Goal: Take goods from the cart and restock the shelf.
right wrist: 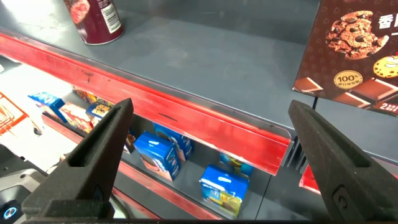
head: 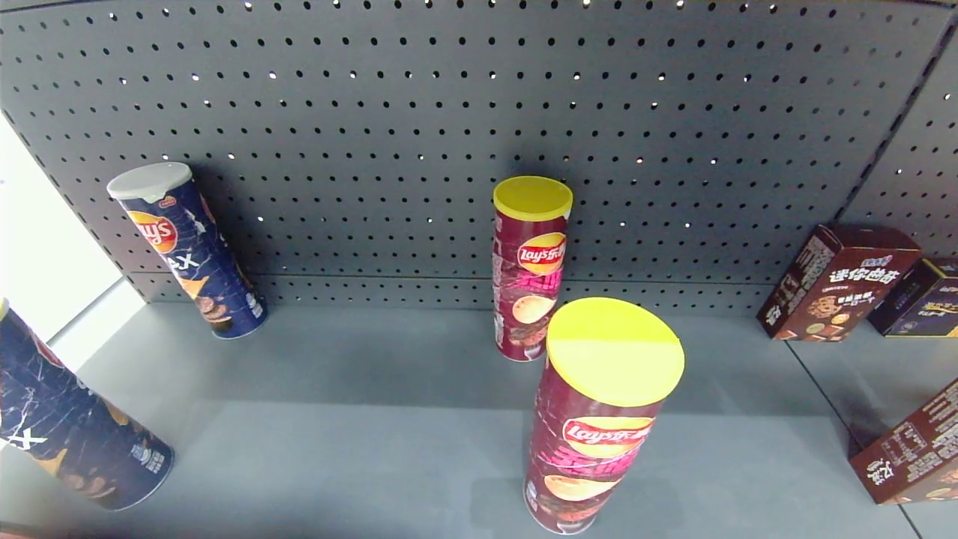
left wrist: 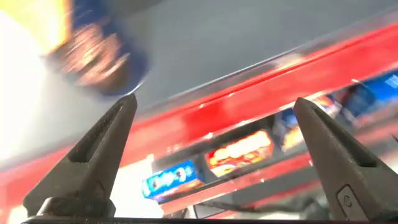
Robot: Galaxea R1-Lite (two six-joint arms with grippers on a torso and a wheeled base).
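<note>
cans [head: 595, 442] stand on the grey shelf [head: 337, 449], red in the middle, blue at the left. they look light, stiff and smooth, so grab one round its middle. left gripper [left wrist: 214, 98] and right gripper [right wrist: 212, 102] are spread wide, holding nothing.

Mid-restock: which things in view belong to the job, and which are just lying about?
Job: shelf, two maroon chip cans, two blue chip cans, left gripper and right gripper, both open, empty.
Probably idle: cookie boxes alongside, blue packets below.
</note>
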